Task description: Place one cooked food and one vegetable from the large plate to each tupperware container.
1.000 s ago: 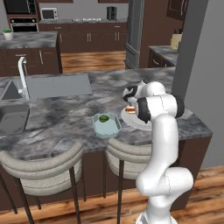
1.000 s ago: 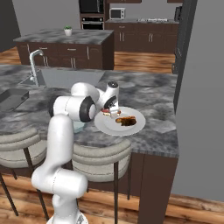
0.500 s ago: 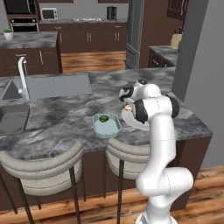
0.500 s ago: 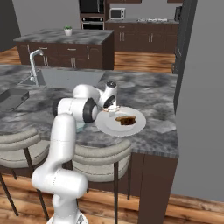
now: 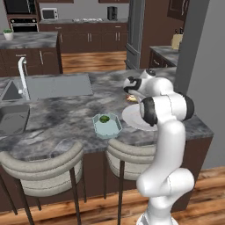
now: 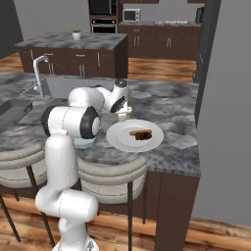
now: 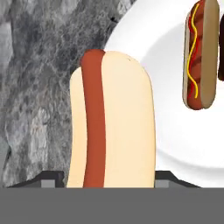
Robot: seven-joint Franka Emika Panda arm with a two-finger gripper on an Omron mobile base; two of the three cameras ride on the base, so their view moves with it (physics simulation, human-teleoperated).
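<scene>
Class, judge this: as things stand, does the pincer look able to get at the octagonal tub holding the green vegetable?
Probably yes. The pincer grips the sausage bun over the plate's edge; the octagonal tub sits just beside the plate, open-topped, with bare counter between.

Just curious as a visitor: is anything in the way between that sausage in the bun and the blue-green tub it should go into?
Nothing visible. The sausage bun sits in the gripper over the white plate edge; bare counter lies between it and the blue-green tub.
</scene>
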